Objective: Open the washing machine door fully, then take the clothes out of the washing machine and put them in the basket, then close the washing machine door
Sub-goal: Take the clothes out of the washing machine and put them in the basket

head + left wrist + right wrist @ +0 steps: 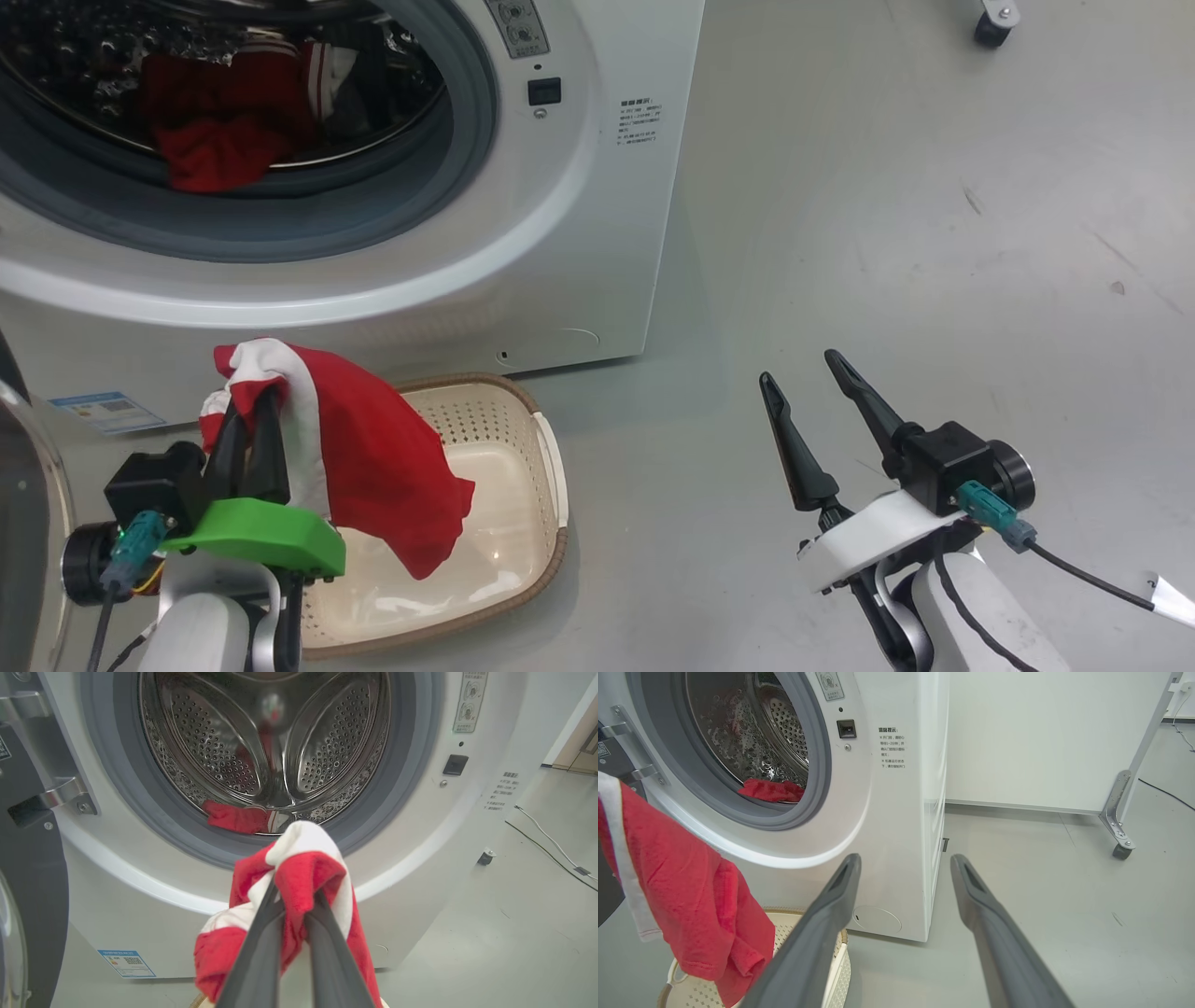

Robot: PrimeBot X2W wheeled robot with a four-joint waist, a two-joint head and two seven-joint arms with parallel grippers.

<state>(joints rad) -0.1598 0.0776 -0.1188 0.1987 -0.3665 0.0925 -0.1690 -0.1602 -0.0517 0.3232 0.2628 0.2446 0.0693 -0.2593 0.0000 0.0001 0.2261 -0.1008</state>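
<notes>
The white washing machine (597, 233) stands with its drum exposed. The washing machine door (28, 882) is swung open at the left edge. My left gripper (252, 411) is shut on red clothes (373, 457) with a white band, which hang over the cream basket (467, 381) on the floor in front of the machine. In the left wrist view the left gripper (294, 896) pinches the bunched clothes (303, 868). More red clothes (219, 140) lie at the drum's front lip. My right gripper (798, 367) is open and holds nothing, off to the right over bare floor, also seen as the right gripper (906, 858).
Grey floor stretches to the right of the machine. A caster wheel (990, 28) sits far right at the back, and a metal frame leg with a caster (1120, 844) stands by a white wall panel. A cable (551, 849) runs across the floor.
</notes>
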